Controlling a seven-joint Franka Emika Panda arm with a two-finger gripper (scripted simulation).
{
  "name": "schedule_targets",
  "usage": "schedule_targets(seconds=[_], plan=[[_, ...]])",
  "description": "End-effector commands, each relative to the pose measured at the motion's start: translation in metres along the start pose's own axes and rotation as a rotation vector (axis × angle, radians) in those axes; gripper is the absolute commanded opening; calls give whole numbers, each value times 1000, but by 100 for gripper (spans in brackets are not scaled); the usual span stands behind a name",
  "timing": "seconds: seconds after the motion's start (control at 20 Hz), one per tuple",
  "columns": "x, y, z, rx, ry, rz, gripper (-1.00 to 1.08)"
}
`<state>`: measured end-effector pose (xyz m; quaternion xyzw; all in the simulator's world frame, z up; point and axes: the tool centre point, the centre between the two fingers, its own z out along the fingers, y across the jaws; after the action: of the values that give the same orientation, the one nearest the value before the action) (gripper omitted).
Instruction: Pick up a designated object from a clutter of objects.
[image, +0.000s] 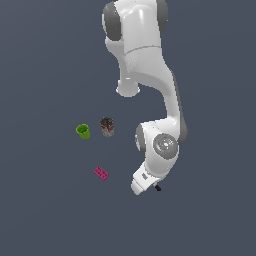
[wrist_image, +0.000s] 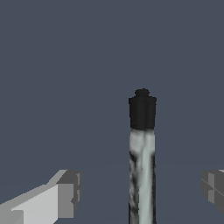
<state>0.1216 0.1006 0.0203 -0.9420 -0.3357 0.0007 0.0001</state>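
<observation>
Grey-white marker (wrist_image: 141, 175) lies between the spread fingers (wrist_image: 69, 192), so the approach looks finished, and next they likely lower slightly and close.

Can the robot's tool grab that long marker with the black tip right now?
Probably yes. In the wrist view the marker lies between the open tool's two fingers, with bare floor on both sides. The other objects sit well away.
</observation>
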Motion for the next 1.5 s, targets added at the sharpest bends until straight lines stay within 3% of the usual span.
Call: schedule_targets(seconds=[0.0,0.2,0.25,0.95,1.45], plan=[[0,0,8,-1,1,0,100],[1,1,11,-1,1,0,100],[1,1,11,-1,1,0,-100],[-1,3,7,-1,1,0,-100],[-26,26,-38,-1,1,0,-100]])
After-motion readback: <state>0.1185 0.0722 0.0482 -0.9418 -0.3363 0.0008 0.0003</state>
